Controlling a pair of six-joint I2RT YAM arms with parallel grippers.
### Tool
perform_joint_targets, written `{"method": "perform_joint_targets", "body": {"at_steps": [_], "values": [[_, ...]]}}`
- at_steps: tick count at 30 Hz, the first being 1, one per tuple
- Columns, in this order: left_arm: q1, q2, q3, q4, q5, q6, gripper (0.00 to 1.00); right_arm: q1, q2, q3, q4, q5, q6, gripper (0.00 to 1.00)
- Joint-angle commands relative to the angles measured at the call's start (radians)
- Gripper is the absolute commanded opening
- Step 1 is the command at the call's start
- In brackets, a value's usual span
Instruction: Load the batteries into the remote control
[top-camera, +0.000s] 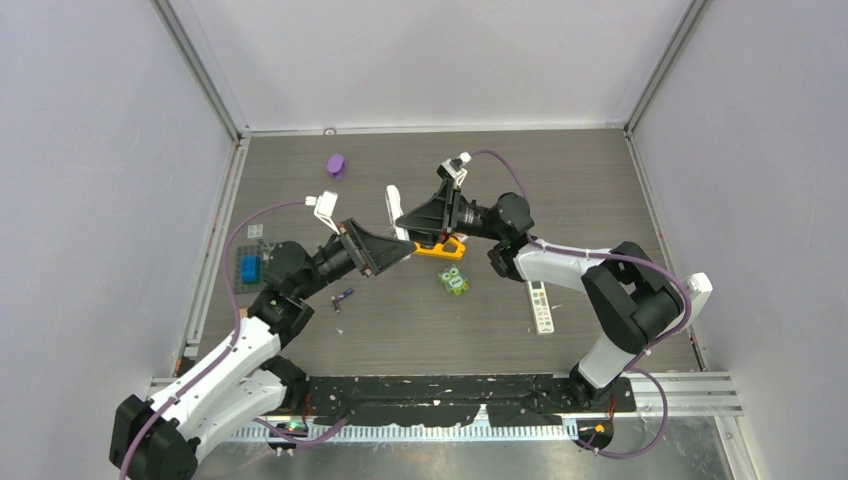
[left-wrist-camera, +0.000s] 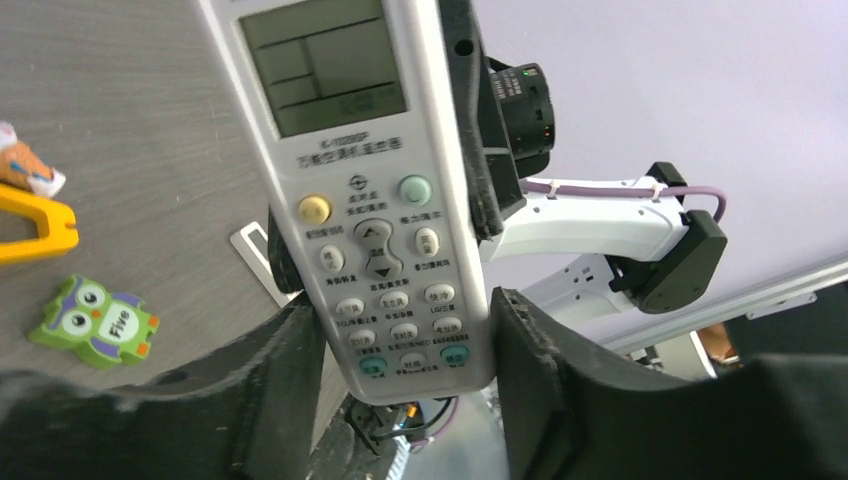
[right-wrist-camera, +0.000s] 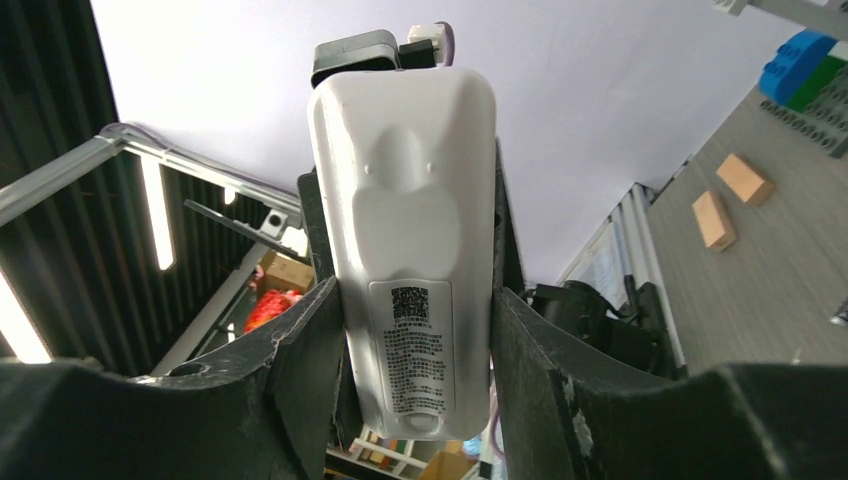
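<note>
A white remote control (top-camera: 394, 211) is held in the air above the middle of the table, between both grippers. In the left wrist view its face (left-wrist-camera: 360, 190) shows, screen and buttons, with my left gripper (left-wrist-camera: 400, 335) shut on its lower end. From the right wrist, its plain back with a label (right-wrist-camera: 412, 290) sits between the fingers of my right gripper (right-wrist-camera: 415, 330), which is shut on it. Two small dark-purple batteries lie on the table by the left arm. A small orange-and-white cylinder (left-wrist-camera: 25, 168), maybe another battery, lies at the left edge of the left wrist view.
A second white remote (top-camera: 540, 306) lies on the table under the right arm. A green owl toy (top-camera: 453, 281) and an orange triangular piece (top-camera: 441, 248) lie below the held remote. A purple object (top-camera: 336, 165) is at the back, a blue block (top-camera: 250, 268) at the left edge.
</note>
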Motion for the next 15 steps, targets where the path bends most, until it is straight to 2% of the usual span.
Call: {"method": "perform_joint_targets", "body": {"at_steps": [1,5,6,7,8,11,13,15], "values": [[0.002,0.002,0.04,-0.021,-0.025,0.021,0.35,0.01,-0.054,0.028,-0.068,-0.008,-0.105,0.29],[0.002,-0.014,0.052,-0.094,-0.057,0.061,0.06,0.01,-0.112,0.046,-0.275,0.012,-0.258,0.41],[0.003,-0.017,0.056,-0.116,-0.063,0.074,0.0,0.01,-0.123,0.052,-0.371,0.029,-0.289,0.49],[0.002,-0.02,0.061,-0.151,-0.073,0.092,0.0,0.01,-0.146,0.065,-0.471,0.04,-0.36,0.58],[0.003,-0.025,0.066,-0.183,-0.089,0.11,0.0,0.01,-0.168,0.072,-0.525,0.065,-0.429,0.62],[0.002,-0.04,0.091,-0.322,-0.159,0.18,0.0,0.003,-0.21,0.105,-0.758,0.152,-0.56,0.93],[0.002,-0.044,0.118,-0.425,-0.226,0.235,0.0,-0.011,-0.239,0.118,-0.888,0.22,-0.645,0.98],[0.002,-0.037,0.143,-0.541,-0.319,0.289,0.0,-0.031,-0.278,0.123,-1.016,0.3,-0.738,0.96]]}}
